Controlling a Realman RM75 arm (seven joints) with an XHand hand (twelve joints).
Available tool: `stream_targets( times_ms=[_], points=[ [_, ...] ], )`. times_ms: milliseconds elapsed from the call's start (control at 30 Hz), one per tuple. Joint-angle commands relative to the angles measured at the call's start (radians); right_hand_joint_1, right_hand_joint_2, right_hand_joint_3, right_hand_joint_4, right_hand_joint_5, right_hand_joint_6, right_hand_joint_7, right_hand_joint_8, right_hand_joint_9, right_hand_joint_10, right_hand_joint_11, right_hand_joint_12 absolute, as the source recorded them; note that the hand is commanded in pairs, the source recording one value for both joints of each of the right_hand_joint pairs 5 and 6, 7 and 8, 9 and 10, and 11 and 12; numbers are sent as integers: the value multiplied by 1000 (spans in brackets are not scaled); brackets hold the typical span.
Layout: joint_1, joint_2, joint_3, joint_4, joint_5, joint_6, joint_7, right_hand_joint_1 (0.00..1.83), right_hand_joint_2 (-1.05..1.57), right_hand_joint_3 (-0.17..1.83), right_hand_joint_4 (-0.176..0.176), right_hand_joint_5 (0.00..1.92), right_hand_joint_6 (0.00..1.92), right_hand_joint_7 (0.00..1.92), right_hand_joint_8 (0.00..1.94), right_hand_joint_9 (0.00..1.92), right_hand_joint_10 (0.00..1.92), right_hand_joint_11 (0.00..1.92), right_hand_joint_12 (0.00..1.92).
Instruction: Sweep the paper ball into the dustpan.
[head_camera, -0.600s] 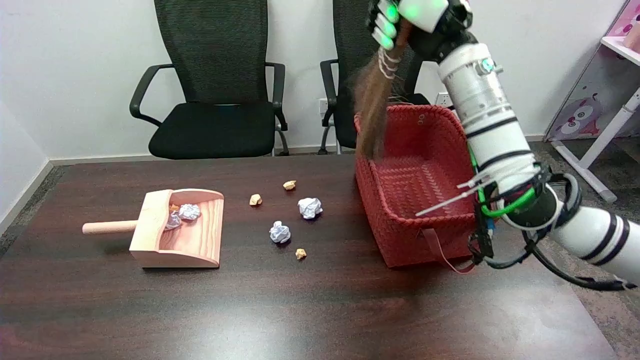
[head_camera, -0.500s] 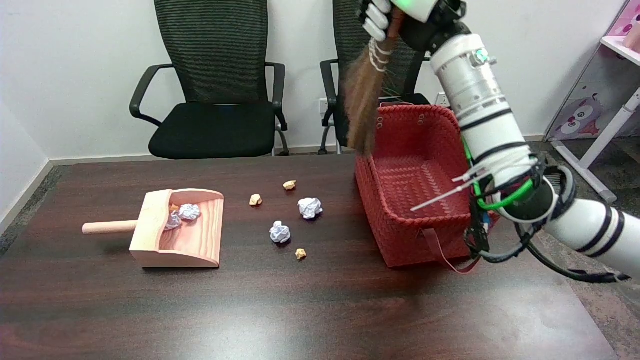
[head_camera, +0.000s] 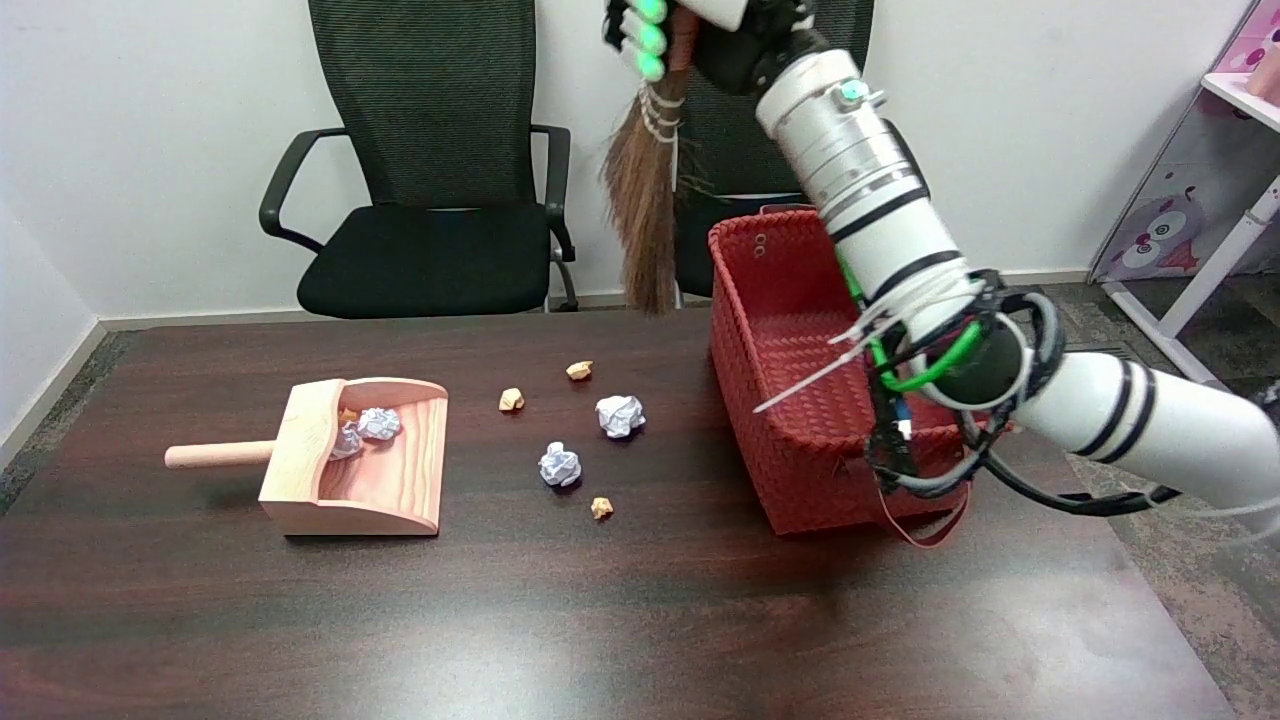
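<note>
My right hand (head_camera: 690, 35) is high at the top edge of the head view, gripping the handle of a small brown broom (head_camera: 642, 215) whose bristles hang down in the air over the table's far edge. Two white paper balls (head_camera: 620, 415) (head_camera: 559, 464) lie on the dark table, below and slightly left of the bristles. Three small tan scraps (head_camera: 511, 400) (head_camera: 579, 370) (head_camera: 601, 507) lie around them. The wooden dustpan (head_camera: 400, 470) sits at the left, mouth facing right, with paper balls (head_camera: 377, 422) inside at its back.
A red woven basket (head_camera: 800, 470) stands on the table right of the paper balls, under my forearm. Two black office chairs (head_camera: 430, 230) stand behind the table. A white and pink shelf (head_camera: 1215, 200) is at the far right.
My right hand has carried the broom leftward, from above the red basket's back left corner to left of the basket. The paper balls and dustpan have not moved.
</note>
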Motion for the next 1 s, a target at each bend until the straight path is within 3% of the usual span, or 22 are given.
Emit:
stream_targets(
  times_ms=[33, 333, 1000],
  points=[
    [50, -211, -184, 260, -46, -88, -20, 854, 1325, 1504, 176, 1920, 1920, 1920, 1920, 1920, 1920, 1920, 1920],
    [-41, -268, -175, 320, -49, -205, -19, 855, 1334, 1484, 176, 1920, 1920, 1920, 1920, 1920, 1920, 1920, 1920],
    [-178, -247, -159, 375, -140, -266, -20, 807, 1378, 1515, 176, 1920, 1920, 1920, 1920, 1920, 1920, 1920, 1920]
  ],
)
